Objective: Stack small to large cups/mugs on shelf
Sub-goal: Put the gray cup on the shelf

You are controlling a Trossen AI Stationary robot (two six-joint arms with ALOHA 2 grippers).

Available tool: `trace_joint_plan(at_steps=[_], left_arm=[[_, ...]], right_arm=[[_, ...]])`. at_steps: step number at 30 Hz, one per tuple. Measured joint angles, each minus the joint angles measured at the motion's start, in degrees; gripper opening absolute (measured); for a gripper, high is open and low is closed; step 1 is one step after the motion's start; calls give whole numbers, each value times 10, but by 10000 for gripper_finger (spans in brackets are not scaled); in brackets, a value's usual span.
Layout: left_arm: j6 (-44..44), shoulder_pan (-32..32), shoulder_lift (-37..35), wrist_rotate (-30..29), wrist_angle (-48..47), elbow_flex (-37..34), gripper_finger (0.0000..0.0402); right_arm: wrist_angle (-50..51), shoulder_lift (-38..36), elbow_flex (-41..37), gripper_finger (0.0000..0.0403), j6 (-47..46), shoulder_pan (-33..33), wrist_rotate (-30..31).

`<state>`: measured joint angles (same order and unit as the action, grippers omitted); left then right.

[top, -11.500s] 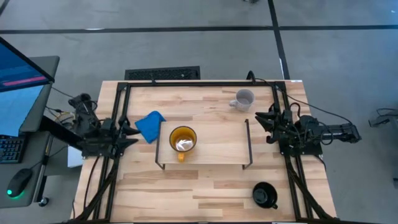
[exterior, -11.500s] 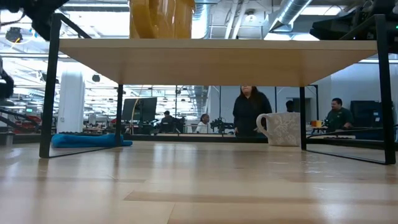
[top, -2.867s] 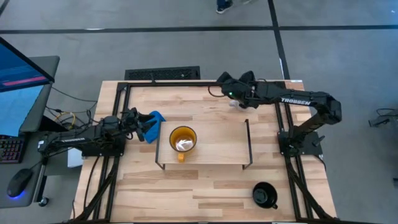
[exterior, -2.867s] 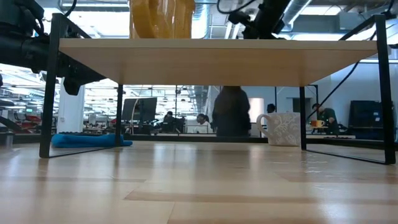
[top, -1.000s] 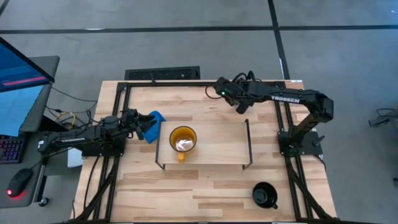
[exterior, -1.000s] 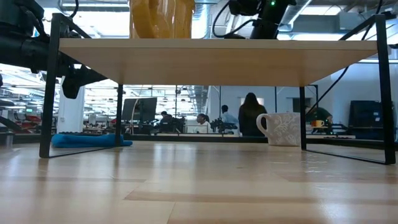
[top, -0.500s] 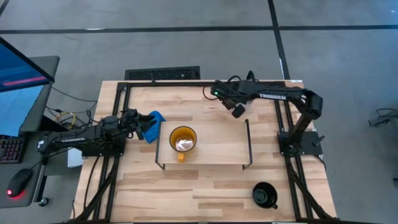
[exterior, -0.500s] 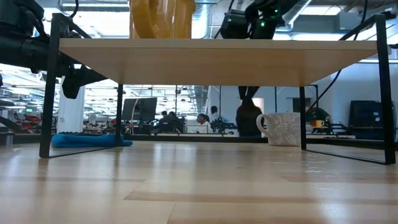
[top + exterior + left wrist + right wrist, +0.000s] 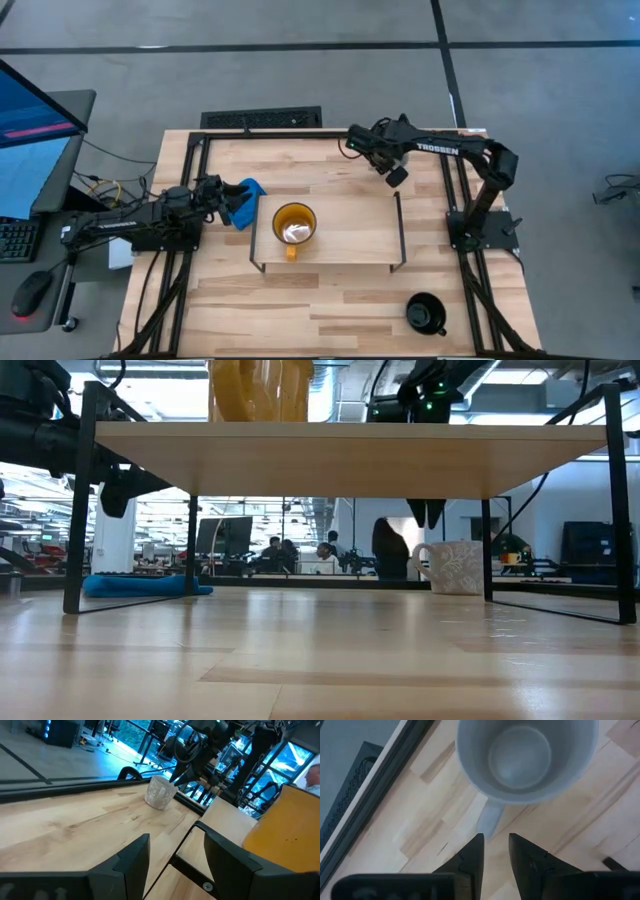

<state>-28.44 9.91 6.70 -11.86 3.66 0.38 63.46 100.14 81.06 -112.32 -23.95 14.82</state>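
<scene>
R gripper (image 9: pixel 495 851) poised over pale mug (image 9: pixel 526 757) nr tabletop's far right corner; handle not yet gripped.

Fingers seen narrowly apart, aimed at handle; should be lowered straight so handle is straddled before closing. L gripper (image 9: pixel 172 857) held spread by blue cloth (image 9: pixel 243 199). Pale mug is empty. Yellow mug (image 9: pixel 293 225) on shelf (image 9: pixel 350 240) holds something whitish. Black mug (image 9: pixel 425 312) nr near right corner.

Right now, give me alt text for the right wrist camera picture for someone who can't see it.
Looking straight down into an empty pale grey-white mug standing on the light-wood tabletop, its handle pointing toward the camera. The right hand hovers above it, its two dark fingers slightly apart on either side of the handle.
</scene>
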Motion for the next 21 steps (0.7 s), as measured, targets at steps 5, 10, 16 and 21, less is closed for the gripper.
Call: trace_joint_plan(at_steps=[5,10,16,21], left_arm=[[18,0,0,0,0,0,179],[18,0,0,-1,0,0,179],[19,0,0,-1,0,0,179],[19,0,0,-2,0,0,179]], right_arm=[[0,0,0,113,12,-14,-6],[-2,0,0,113,13,-25,-9],[-28,0,0,113,34,-36,-18],[-22,0,0,113,39,-40,-26]])
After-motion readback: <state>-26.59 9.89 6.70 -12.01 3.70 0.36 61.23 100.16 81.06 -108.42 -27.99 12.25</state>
